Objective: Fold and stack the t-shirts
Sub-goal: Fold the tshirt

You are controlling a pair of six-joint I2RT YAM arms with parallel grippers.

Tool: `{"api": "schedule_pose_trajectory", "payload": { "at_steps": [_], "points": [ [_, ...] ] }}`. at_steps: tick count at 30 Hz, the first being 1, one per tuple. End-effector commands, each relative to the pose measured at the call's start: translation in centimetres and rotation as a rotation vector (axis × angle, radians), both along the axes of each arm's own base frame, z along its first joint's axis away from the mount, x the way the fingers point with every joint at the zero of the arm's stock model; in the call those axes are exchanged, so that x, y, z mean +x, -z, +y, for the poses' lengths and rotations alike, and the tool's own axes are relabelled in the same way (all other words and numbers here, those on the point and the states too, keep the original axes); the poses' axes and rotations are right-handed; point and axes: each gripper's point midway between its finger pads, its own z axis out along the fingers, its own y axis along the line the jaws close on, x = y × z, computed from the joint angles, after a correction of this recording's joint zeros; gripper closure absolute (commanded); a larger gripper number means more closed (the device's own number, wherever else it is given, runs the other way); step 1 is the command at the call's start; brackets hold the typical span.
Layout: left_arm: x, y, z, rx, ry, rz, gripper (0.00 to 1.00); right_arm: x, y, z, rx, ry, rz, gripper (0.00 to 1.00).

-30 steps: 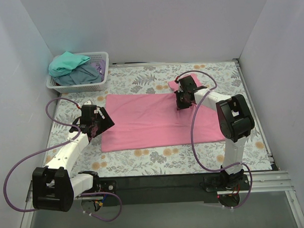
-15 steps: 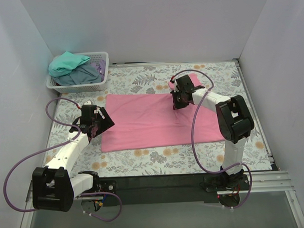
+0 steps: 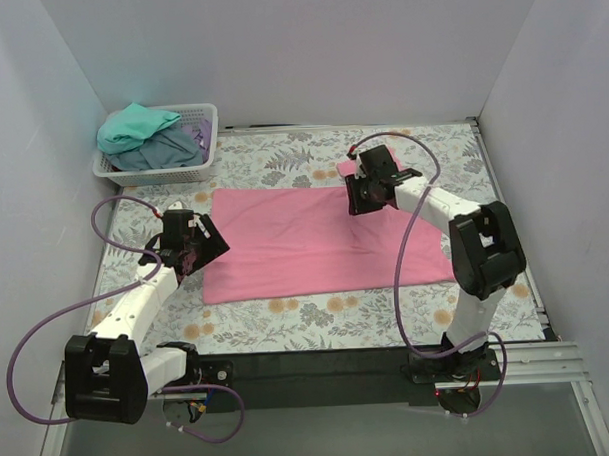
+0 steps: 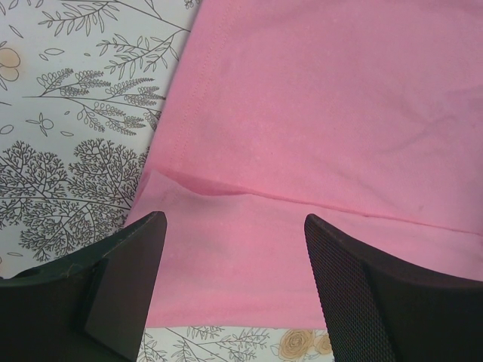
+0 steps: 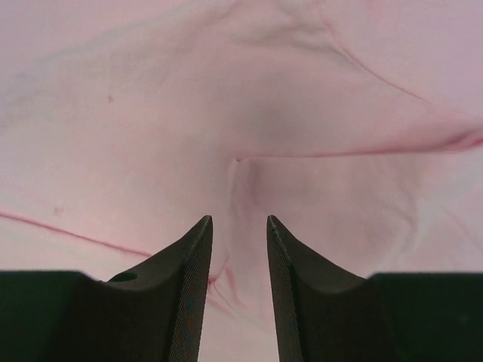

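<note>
A pink t-shirt (image 3: 305,243) lies flat on the table as a wide rectangle, with one sleeve (image 3: 354,168) sticking out at its far right. My left gripper (image 3: 207,249) hovers wide open and empty over the shirt's left edge (image 4: 226,249); a folded layer shows between its fingertips (image 4: 153,226). My right gripper (image 3: 362,198) points down onto the shirt's far right part; in its wrist view (image 5: 238,220) the jaws stand a narrow gap apart over creased pink cloth (image 5: 317,181). A teal shirt (image 3: 136,124) and a grey-blue shirt (image 3: 170,149) lie in the basket.
A white lattice basket (image 3: 153,176) stands at the far left corner. A floral tablecloth (image 3: 317,313) covers the table. White walls close in the left, far and right sides. A purple cable loops from each arm.
My right arm's elbow has swung to the right and its gripper has shifted slightly over the shirt's far right part. The left arm and the shirt have not moved.
</note>
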Motion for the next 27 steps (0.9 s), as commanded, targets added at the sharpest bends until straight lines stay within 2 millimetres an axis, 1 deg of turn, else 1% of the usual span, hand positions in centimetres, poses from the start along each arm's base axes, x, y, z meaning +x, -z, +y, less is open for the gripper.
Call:
{"api": "schedule_pose_trajectory", "payload": {
  "at_steps": [1,2,3,4,5,6,7,8,9,10,11,12,13,14,15,17,18,19,20,21,22,23,24,25,27],
  "points": [
    [-0.5,-0.7,-0.5,-0.026,0.002,-0.013,0.27,-1.1,-3.7,-3.9,0.009,0.134,-0.068,0.59],
    [-0.6,-1.0,-0.7,-0.038,-0.002,-0.018,0.27,-1.4,-3.4,-5.5,0.006,0.177,-0.057,0.59],
    [-0.8,-1.1,-1.0,-0.056,-0.007,-0.012,0.27,-1.9,-3.1,-6.5,0.017,0.219,-0.042,0.59],
    [-1.1,-0.9,-1.2,-0.066,-0.007,-0.003,0.27,-2.3,-3.9,-7.4,0.040,0.247,-0.056,0.59],
    [-1.2,-0.8,-1.3,-0.074,-0.009,0.001,0.27,-3.5,-2.2,-9.5,0.041,0.303,-0.007,0.60],
    [-1.4,-0.4,-1.5,-0.078,-0.011,0.015,0.27,-3.7,-2.0,-10.4,0.061,0.338,-0.006,0.60],
    [-1.6,-0.1,-2.2,-0.107,0.007,0.034,0.27,-4.5,-2.2,-10.6,0.126,0.360,0.014,0.60],
    [-1.6,0.2,-2.3,-0.111,0.009,0.047,0.27,-5.5,-0.7,-12.6,0.134,0.417,0.049,0.60],
    [-1.8,1.1,-2.5,-0.114,0.013,0.085,0.27,-6.1,0.0,-13.3,0.147,0.440,0.061,0.61],
    [-1.8,1.3,-2.9,-0.129,0.020,0.102,0.27,-6.1,-0.3,-13.5,0.182,0.452,0.045,0.61],
    [-1.8,1.5,-3.3,-0.137,0.025,0.117,0.27,-6.4,0.0,-14.5,0.196,0.481,0.050,0.61],
    [-1.7,2.1,-3.4,-0.137,0.024,0.139,0.27,-7.5,1.2,-14.8,0.198,0.488,0.080,0.61],
    [-1.5,2.2,-3.5,-0.137,0.023,0.139,0.27,-7.5,1.2,-14.9,0.213,0.486,0.072,0.61],
    [-1.3,2.3,-3.8,-0.137,0.026,0.143,0.27,-7.8,1.7,-15.5,0.214,0.507,0.081,0.61],
    [-1.3,3.0,-3.7,-0.132,0.021,0.173,0.27,-8.6,2.6,-15.5,0.213,0.508,0.099,0.61],
    [-1.5,3.7,-3.7,-0.129,0.005,0.214,0.27,-9.2,3.4,-16.8,0.229,0.556,0.118,0.61],
    [-1.8,4.3,-3.5,-0.121,-0.010,0.248,0.28,-9.5,3.8,-17.1,0.233,0.571,0.128,0.61],
    [-2.8,5.3,-3.1,-0.105,-0.033,0.309,0.28,-10.6,4.8,-17.3,0.237,0.592,0.166,0.61],
    [-3.4,5.9,-2.7,-0.089,-0.056,0.341,0.29,-11.2,5.4,-18.0,0.237,0.627,0.187,0.61],
    [-4.1,6.7,-1.9,-0.060,-0.106,0.367,0.31,-11.9,6.1,-18.4,0.239,0.651,0.211,0.61],
    [-4.9,7.2,-1.6,-0.051,-0.122,0.395,0.31,-13.1,6.9,-18.4,0.247,0.668,0.252,0.61],
    [-5.5,7.6,-1.5,-0.055,-0.138,0.412,0.31,-13.8,7.4,-19.1,0.255,0.704,0.275,0.61],
    [-6.0,7.8,-1.6,-0.068,-0.153,0.429,0.31,-14.6,7.8,-19.2,0.258,0.719,0.307,0.61],
    [-7.0,8.4,-1.6,-0.074,-0.162,0.457,0.32,-15.6,8.3,-19.2,0.263,0.732,0.332,0.61],
    [-8.0,8.8,-1.6,-0.087,-0.178,0.481,0.33,-16.7,8.5,-19.7,0.261,0.766,0.364,0.60]
  ]
}}
